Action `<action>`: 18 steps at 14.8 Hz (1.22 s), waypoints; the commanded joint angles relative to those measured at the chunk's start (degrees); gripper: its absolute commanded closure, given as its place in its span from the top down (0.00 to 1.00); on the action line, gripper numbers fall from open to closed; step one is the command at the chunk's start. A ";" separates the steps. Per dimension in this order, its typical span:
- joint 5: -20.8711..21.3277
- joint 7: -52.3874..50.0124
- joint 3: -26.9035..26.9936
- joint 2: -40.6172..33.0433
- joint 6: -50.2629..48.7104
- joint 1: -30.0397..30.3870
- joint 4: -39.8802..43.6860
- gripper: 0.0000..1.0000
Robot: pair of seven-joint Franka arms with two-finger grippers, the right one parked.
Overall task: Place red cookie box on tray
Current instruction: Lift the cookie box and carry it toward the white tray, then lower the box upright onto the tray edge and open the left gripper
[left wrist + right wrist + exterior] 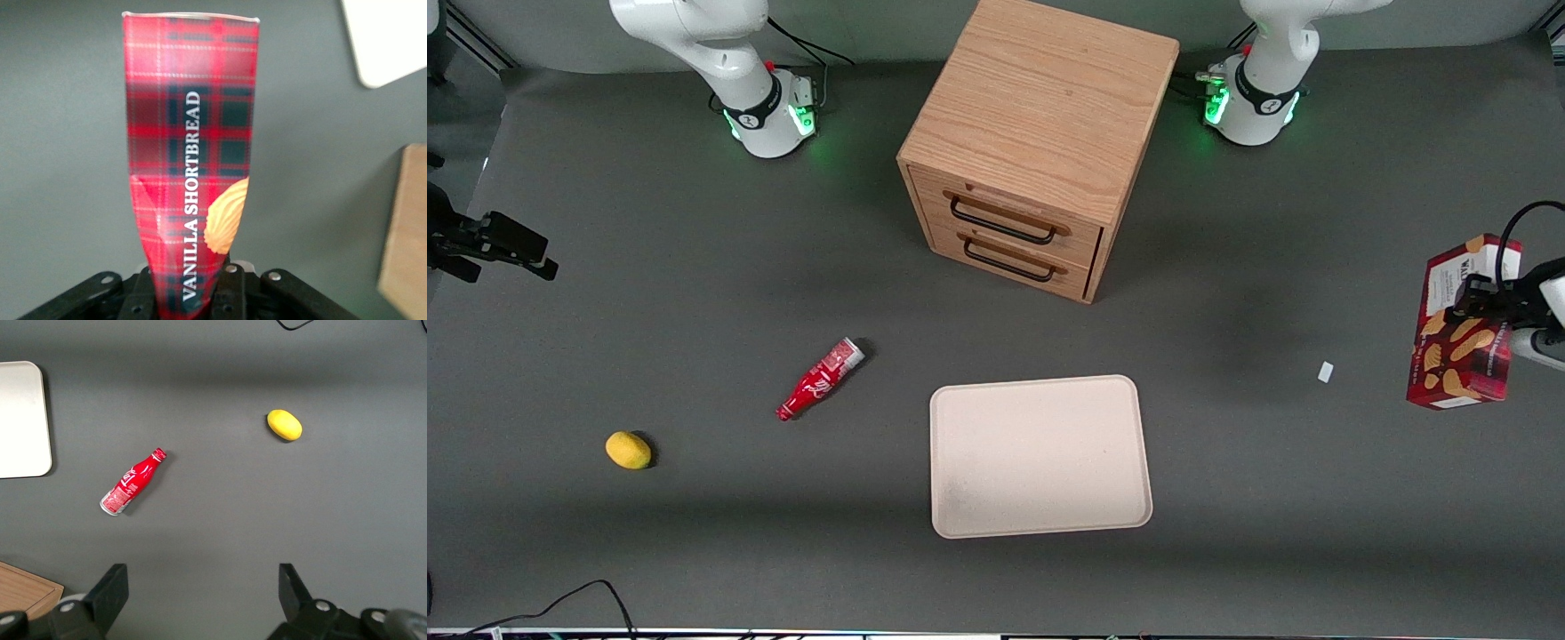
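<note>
Covering the whole work surface is a dark grey mat [694, 551], matte and uncreased, with cables trailing at its near edge. Starting at the parked arm's end of the table, one yellow lemon [628, 450] sits alone near the front camera. One red soda bottle [819, 380] lies on its side a little farther toward the middle; its white script label is too small to read. Next comes one cream tray [1040, 456], flat on the mat, lying nearer the front camera than one wooden cabinet [1040, 133]. That cabinet has two drawers, each with a dark handle, both shut. A single small white scrap [1325, 372] rests on the mat toward the working arm's end. At that end the gripper [1480, 307] hangs above the mat, clenched on the one red cookie box [1463, 342], which is held in the air well apart from the tray. In the left wrist view the fingers [230, 293] pinch the plaid cardboard inward, and white lettering reads "VANILLA SHORTBREAD" beside a pictured cookie.
</note>
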 commanded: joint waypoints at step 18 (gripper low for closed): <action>24.80 -62.09 -30.90 29.77 35.03 -6.26 5.59 0.00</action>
